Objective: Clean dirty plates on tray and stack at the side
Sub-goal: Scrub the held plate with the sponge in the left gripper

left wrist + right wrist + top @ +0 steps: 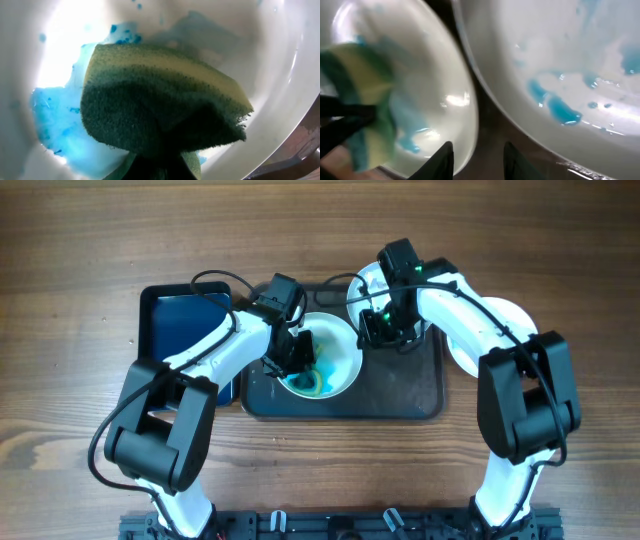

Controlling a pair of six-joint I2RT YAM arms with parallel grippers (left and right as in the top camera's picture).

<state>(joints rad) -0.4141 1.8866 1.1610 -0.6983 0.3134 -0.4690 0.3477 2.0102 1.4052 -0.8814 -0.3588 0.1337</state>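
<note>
1. overhead: the tray [400, 392] lies in the middle of the wooden tabletop [80, 280], with an empty blue bin with a dark rim just to its left.
2. overhead: the centre plate [340, 345] sits on the tray's left half with a blue-green smear on its near side. The rear plate [362, 285] lies at the tray's far edge, partly under the right arm.
3. overhead: a side plate [462, 358] rests on the tabletop just past the tray's right edge, mostly hidden by the right arm.
4. overhead: the left pincer [296, 360] reaches into the centre plate from its left rim. The right pincer [386, 330] hangs over the gap between the centre plate and the rear plate.
5. left wrist: the left pincer [157, 162] is clamped on a green and yellow sponge [165, 100], which presses into the centre plate [280, 65]. blue paint [55, 117] is smeared to the sponge's left.
6. right wrist: the right pincer [480, 160] has its fingers [445, 157] spread apart and nothing held. they stand above the dark strip of tray [487, 125] beside the centre plate's rim.
7. right wrist: the centre plate [435, 65] is on the left, with the sponge [365, 100] in it. the rear plate [560, 45] is on the right, carrying blue blobs and a pale film.
</note>
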